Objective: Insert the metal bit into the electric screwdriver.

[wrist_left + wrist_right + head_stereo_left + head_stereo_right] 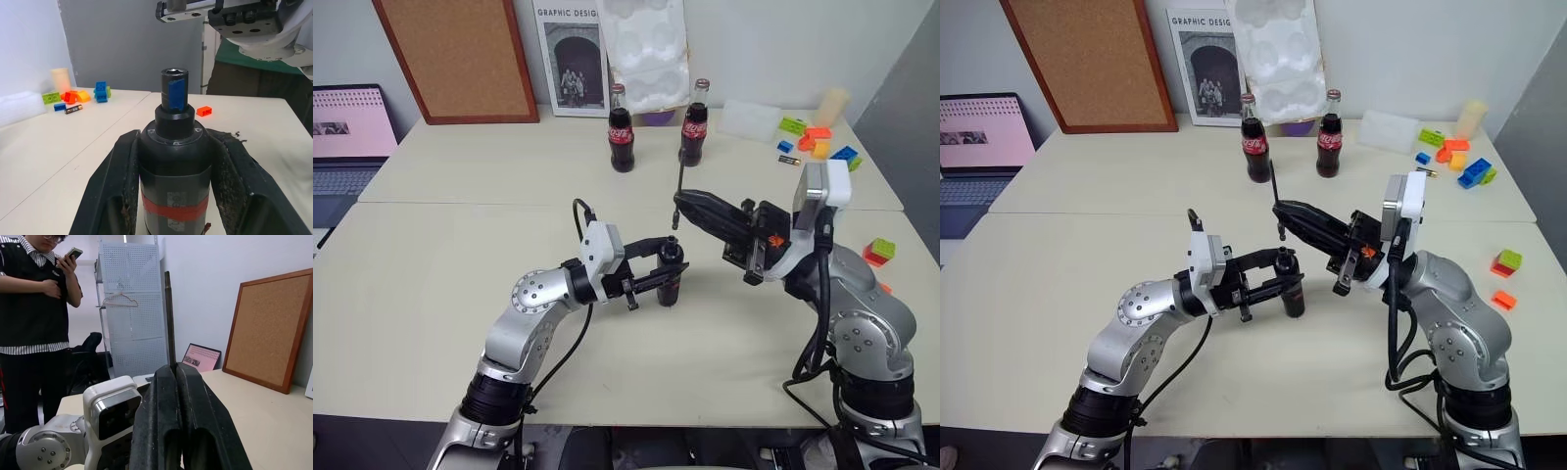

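1. The left gripper [672, 266] is closed on the electric screwdriver [671, 274], which stands upright on the table [431, 255].
2. The right gripper [679, 199] pinches the metal bit [679, 191] upright, just above the screwdriver.
3. Two cola bottles [622, 129] stand beyond the screwdriver.

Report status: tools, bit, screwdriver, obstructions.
Left tool shut on screwdriver, upright, socket up. Right tool shut on bit, upright, above and just off the socket, not yet in. Nothing between them.

"GRAPHIC DESIGN" on poster [570, 59] at wall.
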